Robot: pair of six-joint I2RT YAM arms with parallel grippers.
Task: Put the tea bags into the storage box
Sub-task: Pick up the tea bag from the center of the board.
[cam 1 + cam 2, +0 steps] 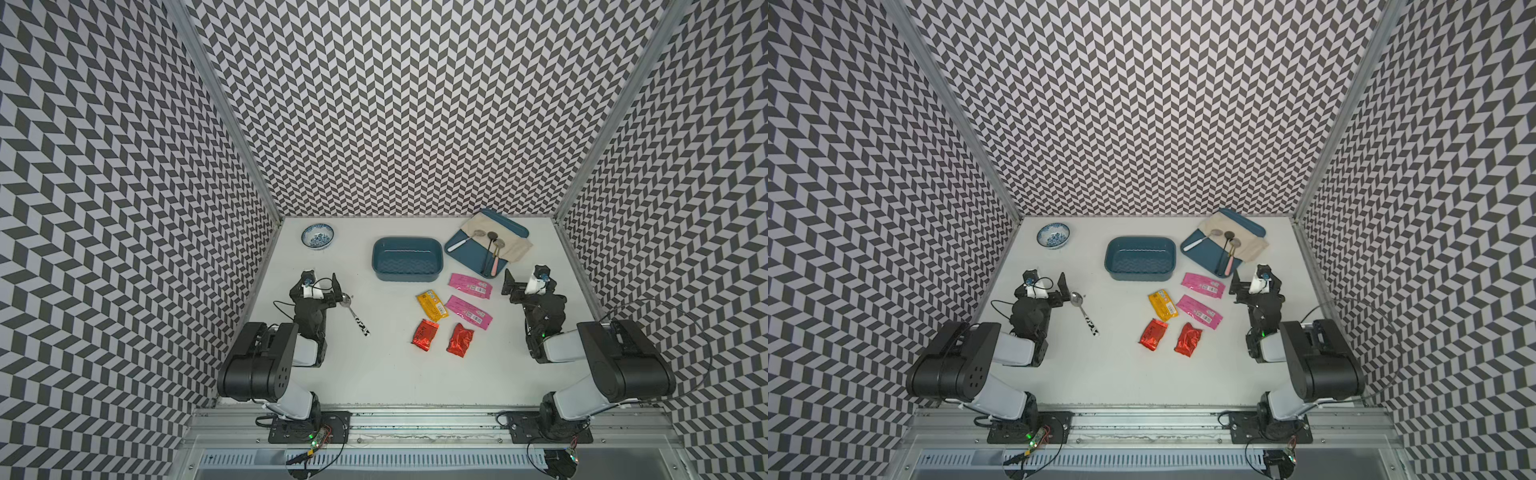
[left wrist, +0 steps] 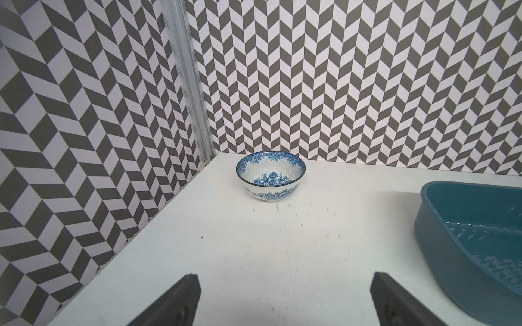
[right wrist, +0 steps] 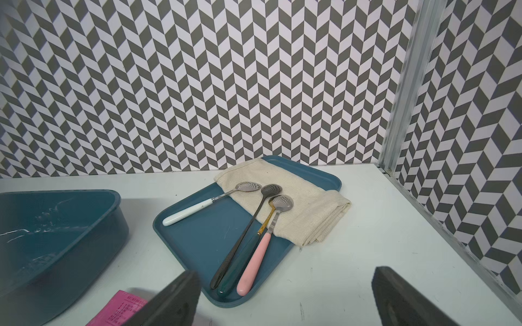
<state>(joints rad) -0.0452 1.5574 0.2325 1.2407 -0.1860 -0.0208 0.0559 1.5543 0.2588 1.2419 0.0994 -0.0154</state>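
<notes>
– Two claws: how wide is each, and what does it hold?

– Both are spread as wide as they go. The left claw [image 2: 285, 279] has its dark fingers [image 2: 180, 302] far apart with only bare table [image 2: 282, 240] between them, so it grips nothing. The right claw [image 3: 286, 273] is released too, with nothing between its fingers.

– Is either touching anything?

– In the right wrist view, one finger of the right claw overlaps a corner of the pink tea bag [image 3: 118, 309] that lies nearest the storage box [image 1: 405, 277]. I cannot tell whether they touch. A spoon [image 1: 353, 311] with a black-and-white handle lies just beside the left claw, well off the box's left-arm side.

– Where are the tea bags [image 1: 1163, 305]?

– All five lie flat on the table, outside the box, on the robot's side of it and toward the right arm. After the first pink one comes the second pink tea bag [image 1: 468, 312]. The yellow-orange tea bag [image 1: 432, 305] lies next to that, more directly in front of the box. Farthest from the box are a red foil tea bag [image 1: 424, 335] and the other red foil tea bag [image 1: 460, 340], side by side and apart.

– Can any writing be read?

– Each pink bag carries a white label with a barcode, and the yellow-orange one has small white patches of print. One red bag shows dark characters. In the wrist view the pink corner has lines of fine dark print. All of it is too small to read.
</notes>
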